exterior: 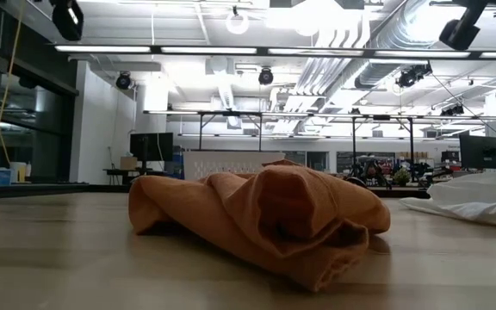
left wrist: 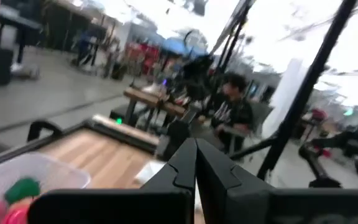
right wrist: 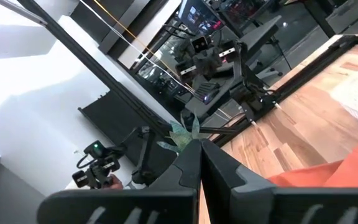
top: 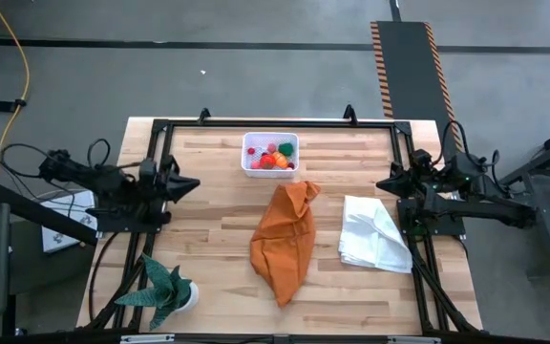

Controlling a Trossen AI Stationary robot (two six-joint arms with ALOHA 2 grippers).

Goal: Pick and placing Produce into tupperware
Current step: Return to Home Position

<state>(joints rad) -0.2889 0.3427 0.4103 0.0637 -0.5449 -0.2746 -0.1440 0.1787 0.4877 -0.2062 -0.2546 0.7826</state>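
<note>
Bright overhead ceiling lights, soft shadows

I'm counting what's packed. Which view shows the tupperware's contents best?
The high view: it looks straight down into the tupperware, produce in plain sight. The left wrist view catches one corner with a green piece; the right wrist view only an edge sliver; the low view shows no contents.

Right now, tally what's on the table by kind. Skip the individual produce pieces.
Cloths: 2 (orange cloth, white cloth)
Tubs: 1 (white plastic tub)
Plants: 1 (potted plant)
Total: 4
The produce in the tub is left out, as asked.
</note>
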